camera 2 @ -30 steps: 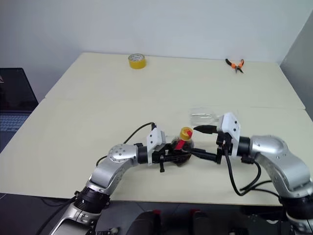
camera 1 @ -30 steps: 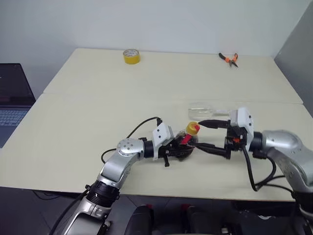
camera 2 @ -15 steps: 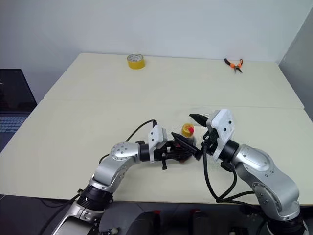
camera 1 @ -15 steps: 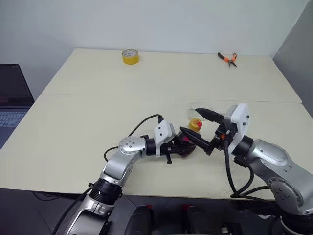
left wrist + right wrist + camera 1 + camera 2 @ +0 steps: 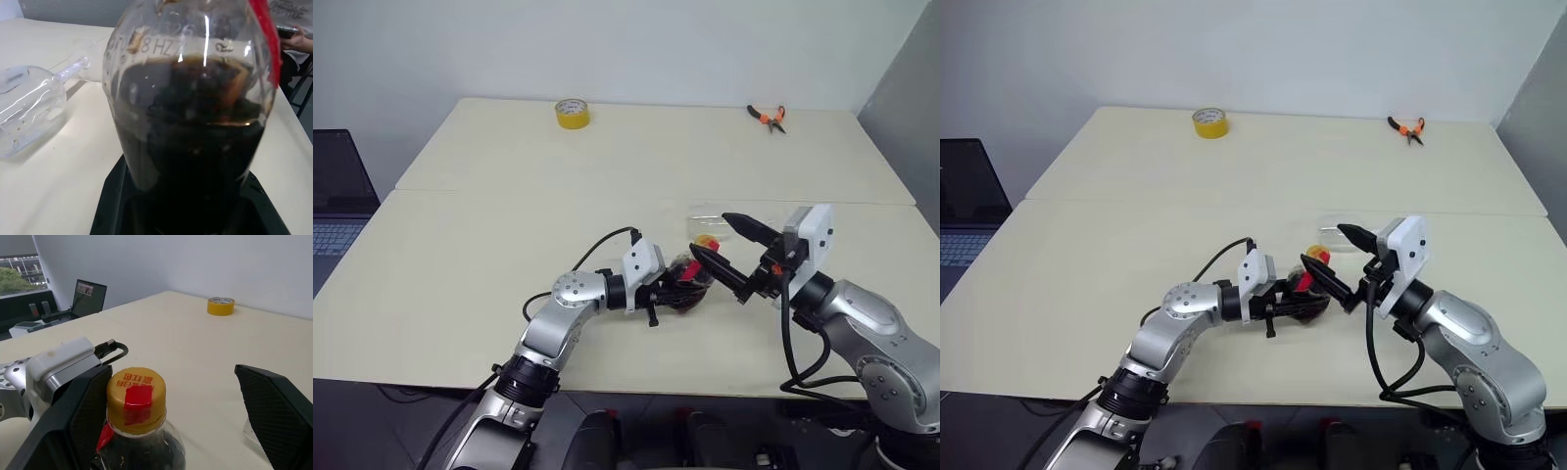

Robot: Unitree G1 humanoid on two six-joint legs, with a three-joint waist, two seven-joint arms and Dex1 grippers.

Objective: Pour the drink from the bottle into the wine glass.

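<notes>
Here, the left gripper (image 5: 677,291) is clamped on the bulbous body of the bottle (image 5: 688,284), its two black fingers pressed against the clear plastic near the front edge of the tabletop (image 5: 509,225), a little right of the middle. The bottle stands upright with its yellow cap (image 5: 136,394) on — a red label strip (image 5: 134,398) runs over the cap and down the neck. The drink (image 5: 195,147), dark brown, fills the lower part of the bottle and sits level inside it.

The right gripper (image 5: 730,251) has its jaws wide apart. One black finger (image 5: 80,418) lies just beside the cap and the other finger (image 5: 274,404) stands well off on the far side, so the bottle's neck sits between them with neither finger touching it.

The wine glass (image 5: 29,100) lies on its side on the tabletop just behind the bottle, towards the right edge — its rounded bowl is clear and holds no liquid, and its thin stem points away along the surface.

Further out, a yellow tape roll (image 5: 572,113) sits near the far edge, left of centre. Orange-handled pliers (image 5: 769,117) lie near the far right corner. A laptop (image 5: 335,201) stands off the tabletop's left edge.
</notes>
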